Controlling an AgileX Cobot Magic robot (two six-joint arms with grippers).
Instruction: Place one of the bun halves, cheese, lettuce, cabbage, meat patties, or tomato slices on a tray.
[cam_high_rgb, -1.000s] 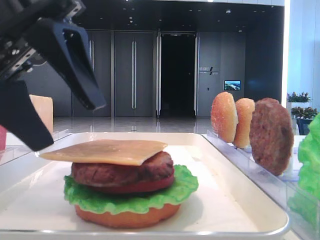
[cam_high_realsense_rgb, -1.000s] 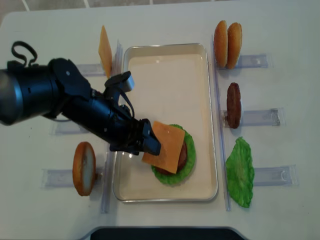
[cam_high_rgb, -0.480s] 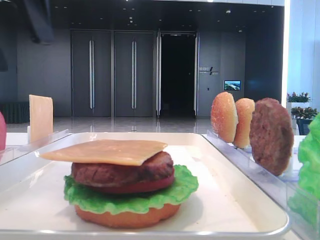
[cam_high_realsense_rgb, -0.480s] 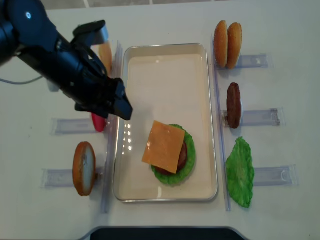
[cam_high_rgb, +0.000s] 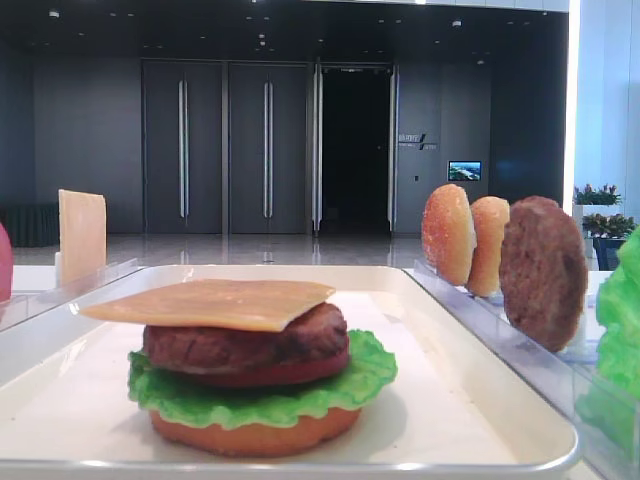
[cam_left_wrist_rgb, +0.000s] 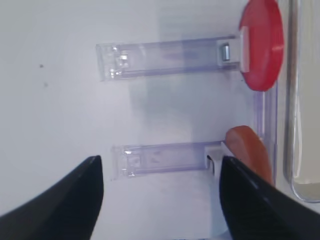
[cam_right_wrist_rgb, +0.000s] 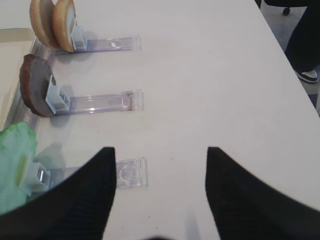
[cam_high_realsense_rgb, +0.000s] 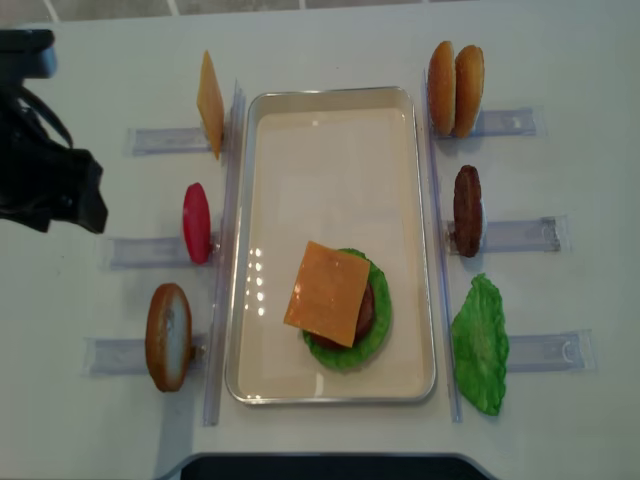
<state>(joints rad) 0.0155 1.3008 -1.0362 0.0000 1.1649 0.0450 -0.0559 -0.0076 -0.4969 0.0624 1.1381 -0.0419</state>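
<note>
Cheese (cam_high_realsense_rgb: 327, 293) tops the stack near the tray (cam_high_realsense_rgb: 330, 100) front rim; both hands (cam_left_wrist_rgb: 160, 200) (cam_right_wrist_rgb: 160, 195) gape, holding nothing.

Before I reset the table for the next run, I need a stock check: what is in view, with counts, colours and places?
tray: one, cream, centre
burger stack: orange bun, green lettuce, red tomato, brown patty, cheese slice on top, in tray
spare cheese: one, orange, left rack
tomato slice: one, red, left rack
bun halves: two right rack, one left rack
meat patty: one, brown, right rack
lettuce: one, green, right
left end effector: open, empty
right end effector: open, empty
</note>
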